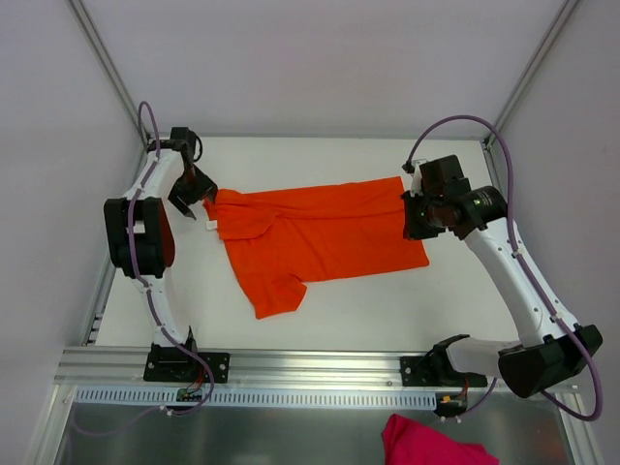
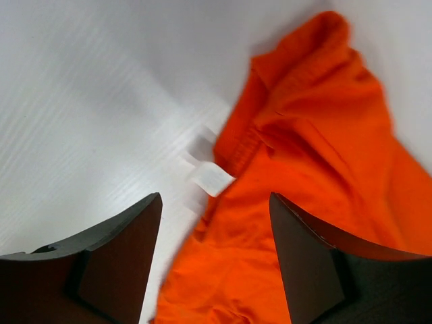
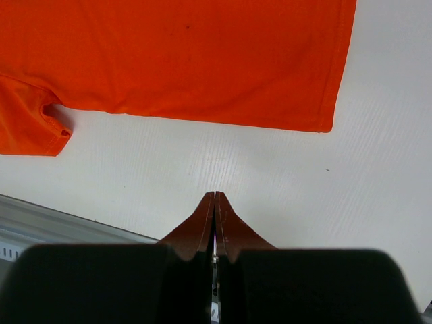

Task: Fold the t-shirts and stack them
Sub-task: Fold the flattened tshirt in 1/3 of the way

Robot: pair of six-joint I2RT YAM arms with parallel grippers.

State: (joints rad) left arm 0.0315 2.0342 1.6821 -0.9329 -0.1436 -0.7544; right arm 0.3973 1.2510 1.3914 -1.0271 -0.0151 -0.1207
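Observation:
One bright orange t-shirt (image 1: 325, 232) lies spread across the middle of the white table, collar end to the left, one sleeve (image 1: 278, 294) pointing toward the near edge. Its small white neck label (image 1: 210, 225) sticks out at the left. My left gripper (image 1: 197, 201) hovers at that collar end. In the left wrist view it (image 2: 215, 197) stands open, with rumpled orange t-shirt (image 2: 317, 121) and the label (image 2: 210, 179) below and ahead, nothing pinched. My right gripper (image 1: 418, 221) sits at the hem end; its fingers (image 3: 214, 197) are shut and empty over bare table, just off the t-shirt (image 3: 189, 61).
A magenta cloth (image 1: 431, 448) lies on the metal shelf below the table's near edge. An aluminium rail (image 1: 310, 363) with both arm bases runs along the front. Frame posts (image 1: 107, 68) stand at the back corners, with walls close on both sides.

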